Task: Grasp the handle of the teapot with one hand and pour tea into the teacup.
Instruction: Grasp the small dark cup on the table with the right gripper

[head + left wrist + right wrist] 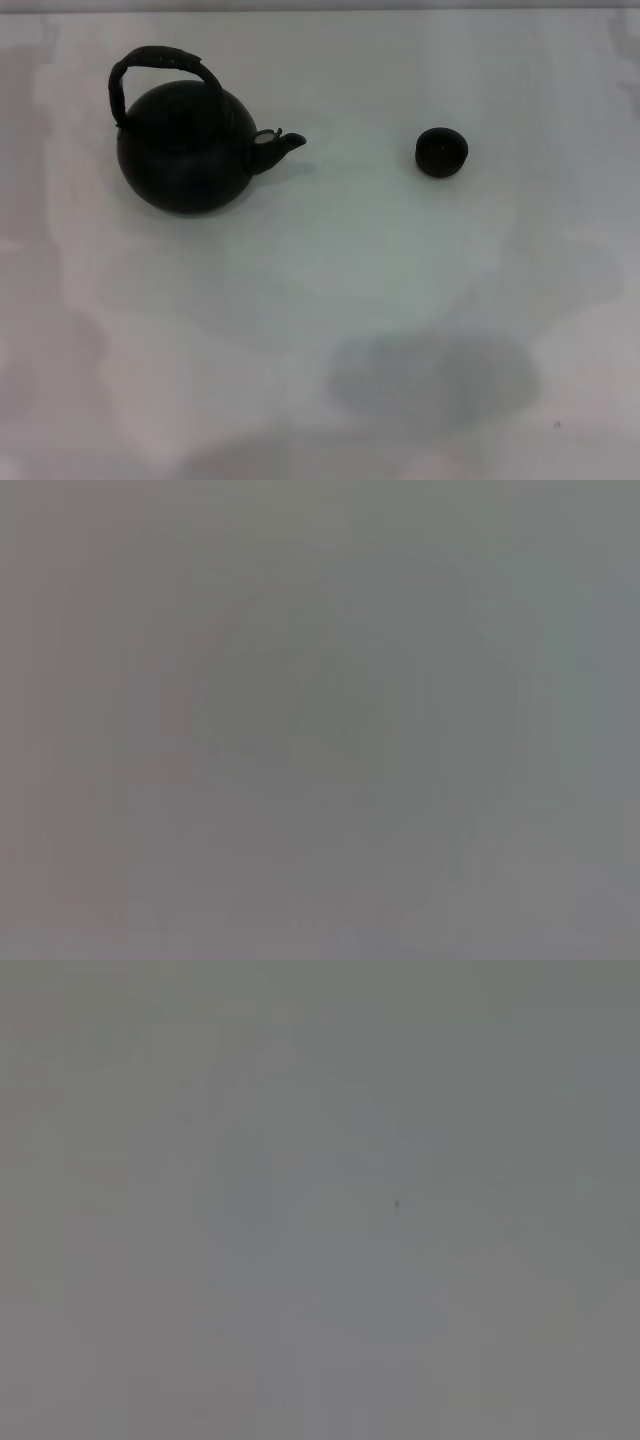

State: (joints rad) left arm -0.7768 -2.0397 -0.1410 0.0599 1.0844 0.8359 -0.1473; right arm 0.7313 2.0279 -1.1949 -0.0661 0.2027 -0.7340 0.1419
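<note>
1. In the head view, neither of our grippers shows, so we cannot tell how far either claw is open, but both are holding nothing. The large round matte-black teapot point(185, 150) sits upright toward the far left corner of the pale white tabletop point(330, 320), its short stubby spout point(282, 145) aimed toward the right edge. The tiny squat black handleless teacup point(441, 152) stands well apart, nearer the far right. We judge the grasp not yet begun; to do it well we should close on the top of the dark, wrapped arched handle point(160, 58), keeping the pot level until over the cup.
2. In the left wrist view, we see only a blank grey field.
3. The right wrist view shows the same.
</note>
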